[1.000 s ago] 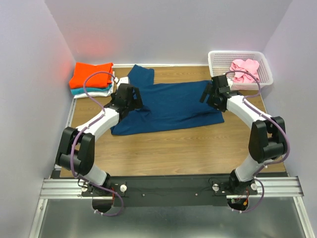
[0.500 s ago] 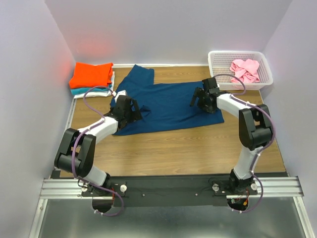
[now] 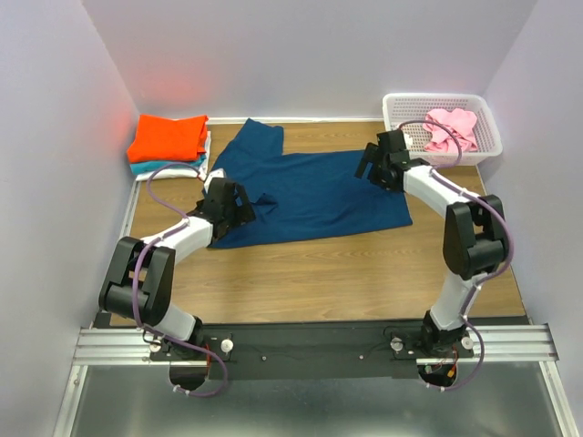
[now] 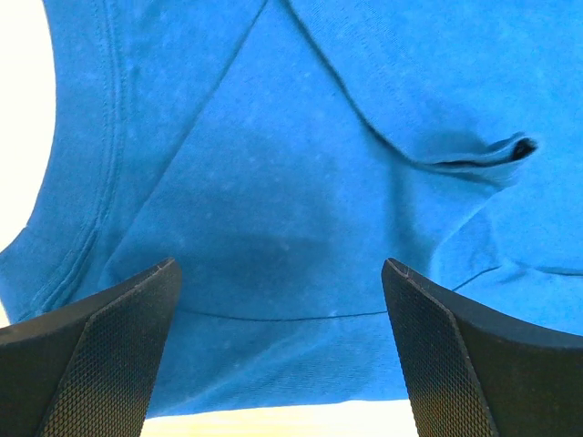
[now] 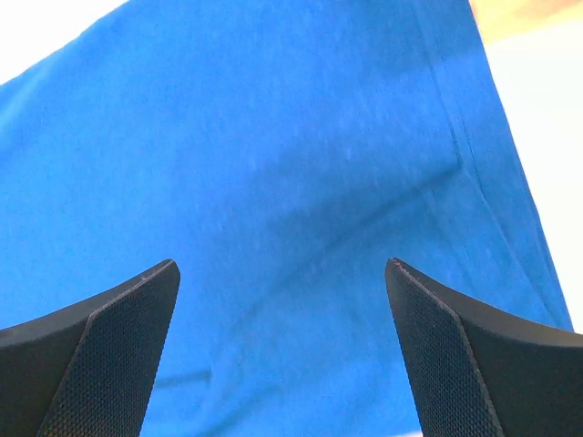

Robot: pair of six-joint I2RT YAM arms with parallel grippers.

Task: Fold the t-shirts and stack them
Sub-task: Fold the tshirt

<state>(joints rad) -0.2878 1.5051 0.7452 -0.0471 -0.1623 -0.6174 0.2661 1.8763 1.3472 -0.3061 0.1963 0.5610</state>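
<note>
Lying on the tabletop (image 3: 319,269), the navy t-shirt (image 3: 310,193) spreads below the left jaws and the right jaws; both stand wide apart, clamping nothing.

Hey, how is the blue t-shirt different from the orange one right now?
The blue t-shirt lies opened out across the table; the orange t-shirt is folded into a neat rectangle. The blue t-shirt rests directly on the wood, while the orange t-shirt tops a stack of folded tees at the far left. Spread out, the blue one covers much more area. Both show a plain, solid colour.
</note>
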